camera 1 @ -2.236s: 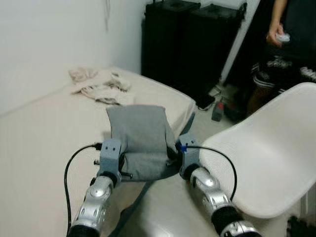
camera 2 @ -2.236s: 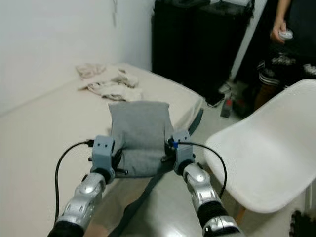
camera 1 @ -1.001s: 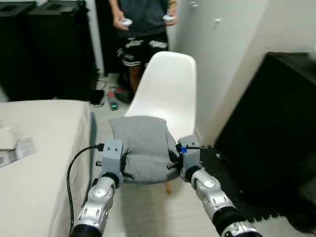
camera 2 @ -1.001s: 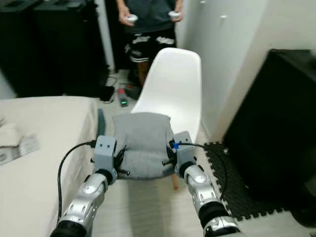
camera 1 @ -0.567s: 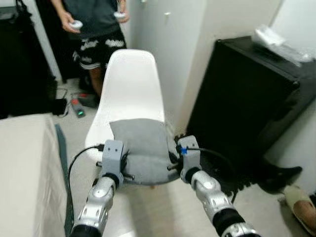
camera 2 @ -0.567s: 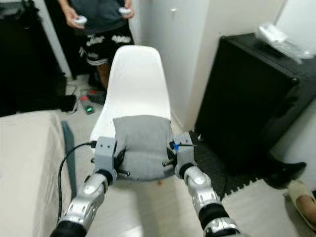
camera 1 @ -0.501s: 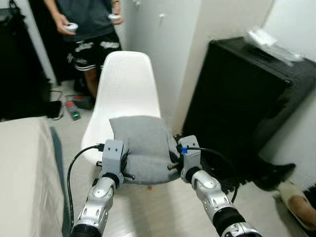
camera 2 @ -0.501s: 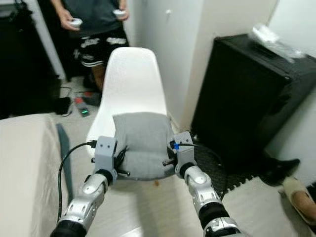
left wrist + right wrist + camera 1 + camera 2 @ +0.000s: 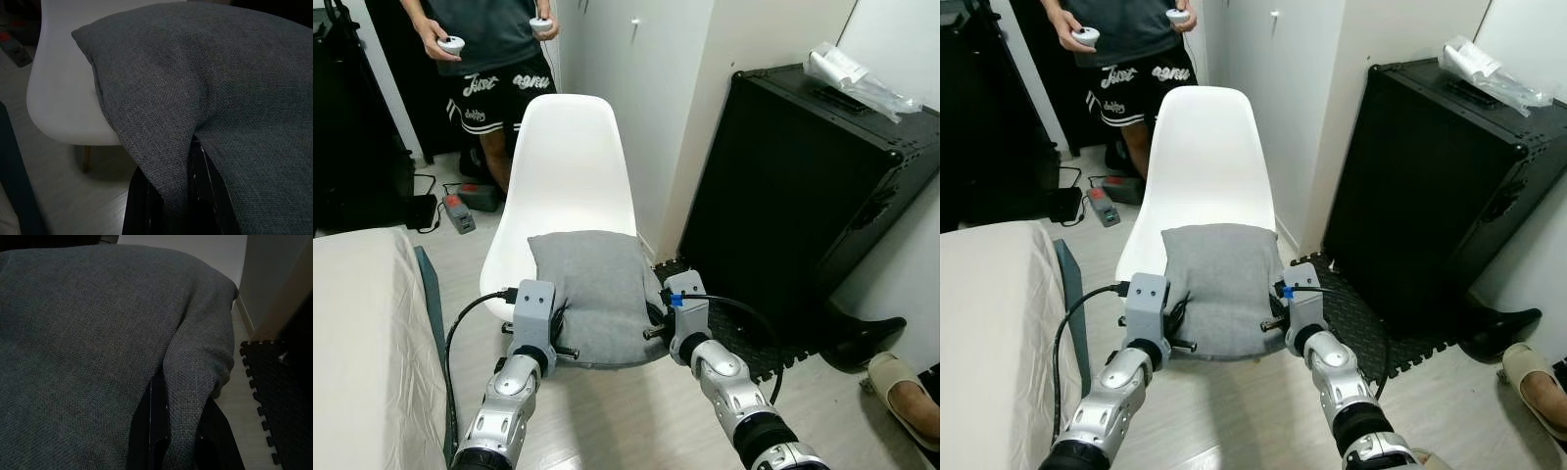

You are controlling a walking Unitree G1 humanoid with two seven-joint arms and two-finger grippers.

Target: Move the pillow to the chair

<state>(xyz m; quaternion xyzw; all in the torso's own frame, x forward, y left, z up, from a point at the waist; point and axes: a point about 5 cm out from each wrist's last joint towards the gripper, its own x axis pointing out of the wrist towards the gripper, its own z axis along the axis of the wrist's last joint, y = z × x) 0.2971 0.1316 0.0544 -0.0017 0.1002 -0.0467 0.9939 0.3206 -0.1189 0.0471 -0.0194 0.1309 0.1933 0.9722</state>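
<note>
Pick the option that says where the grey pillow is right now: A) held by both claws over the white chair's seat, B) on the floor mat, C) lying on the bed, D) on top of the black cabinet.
A: the grey pillow is pinched on either side by the left claw and the right claw, over the seat of the white chair.

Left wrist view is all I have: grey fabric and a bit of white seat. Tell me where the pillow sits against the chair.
Observer: The pillow is held over the front of the chair seat, its far edge over the seat, its near edge hanging past the front rim.
Operator: Report the other arm.
Observer: The right gripper pinches the pillow's right edge, fabric folded over its fingers; the left gripper does likewise on the left edge.
Operator: Say what is behind the chair.
Observer: A person stands right behind the backrest, a controller in each hand.
Operator: And to the right.
Observer: A black case stands by the wall.
</note>
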